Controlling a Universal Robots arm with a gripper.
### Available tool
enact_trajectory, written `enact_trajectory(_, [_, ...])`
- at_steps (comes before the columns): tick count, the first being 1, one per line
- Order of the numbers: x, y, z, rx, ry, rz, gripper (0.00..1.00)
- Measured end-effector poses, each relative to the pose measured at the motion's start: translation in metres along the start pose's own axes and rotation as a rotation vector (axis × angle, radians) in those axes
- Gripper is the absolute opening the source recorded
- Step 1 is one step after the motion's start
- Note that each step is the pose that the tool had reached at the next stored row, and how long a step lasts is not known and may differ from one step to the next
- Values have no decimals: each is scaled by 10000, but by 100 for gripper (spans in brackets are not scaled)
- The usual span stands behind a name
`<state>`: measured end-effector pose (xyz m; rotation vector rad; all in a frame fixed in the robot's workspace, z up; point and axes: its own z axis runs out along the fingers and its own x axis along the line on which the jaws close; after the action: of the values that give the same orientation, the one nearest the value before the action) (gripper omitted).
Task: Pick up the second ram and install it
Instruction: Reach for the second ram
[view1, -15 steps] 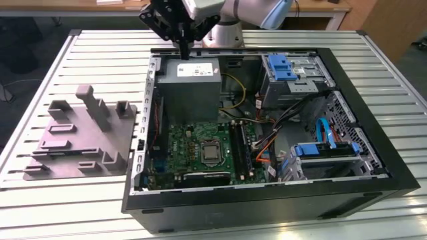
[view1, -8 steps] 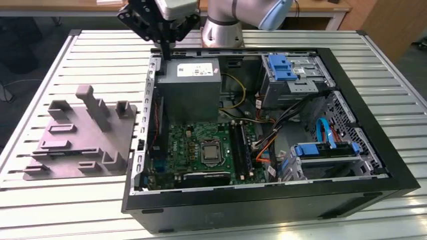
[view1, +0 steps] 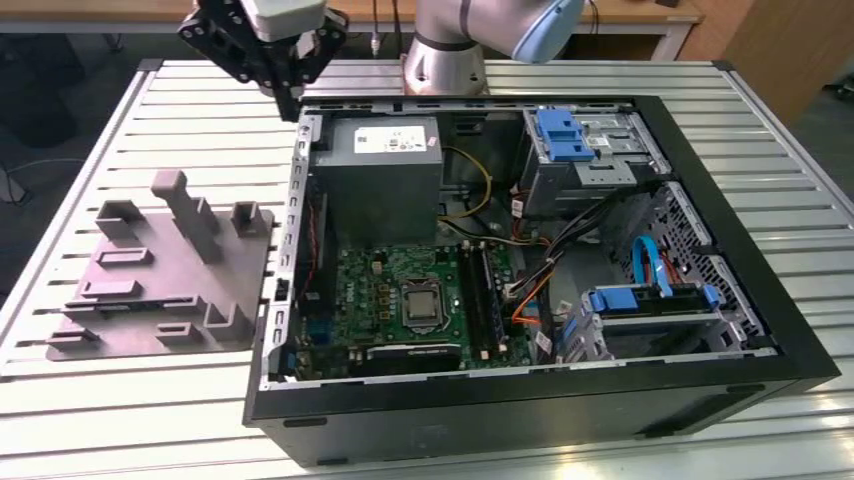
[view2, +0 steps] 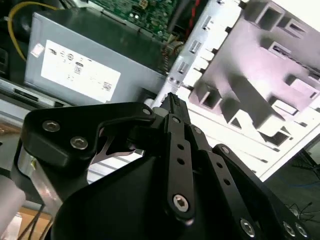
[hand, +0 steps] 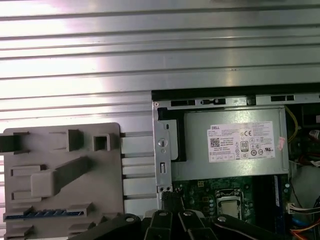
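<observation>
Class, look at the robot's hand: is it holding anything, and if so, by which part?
No. The black robot hand hangs above a corner of the open black metal computer case; nothing is pinched at its tip.

A silver metal table takes up most of the space. Its top is made of long flat strips with thin gaps between them. In the first wrist view the strips shine bright white where the light hits them. Behind the table stands a brown wooden desk. A brown wooden board stands at the exterior view's right. At the exterior view's left, the floor is dark.
</observation>
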<state>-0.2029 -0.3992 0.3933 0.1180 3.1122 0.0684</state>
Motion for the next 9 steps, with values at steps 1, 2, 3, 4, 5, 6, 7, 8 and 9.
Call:
enact_trajectory(1, [42,-3,-2,1,1,1,11])
enact_trajectory(2, [86,-7,-3,1,1,1,11])
enact_trajectory(3, [129,-11,-4,0,0,-1,11])
enact_trajectory(4, [173,-15,-4,-1,-1,-1,11])
enact_trajectory(5, [218,-19,-5,0,0,1,11])
enact_trajectory(6, [259,-23,-7,0,0,1,11])
enact_trajectory(7, [297,-26,-9,1,1,0,11])
enact_trajectory(8, [333,-30,-9,1,0,-1,11])
enact_trajectory(9, [365,-33,-10,0,0,-1,11])
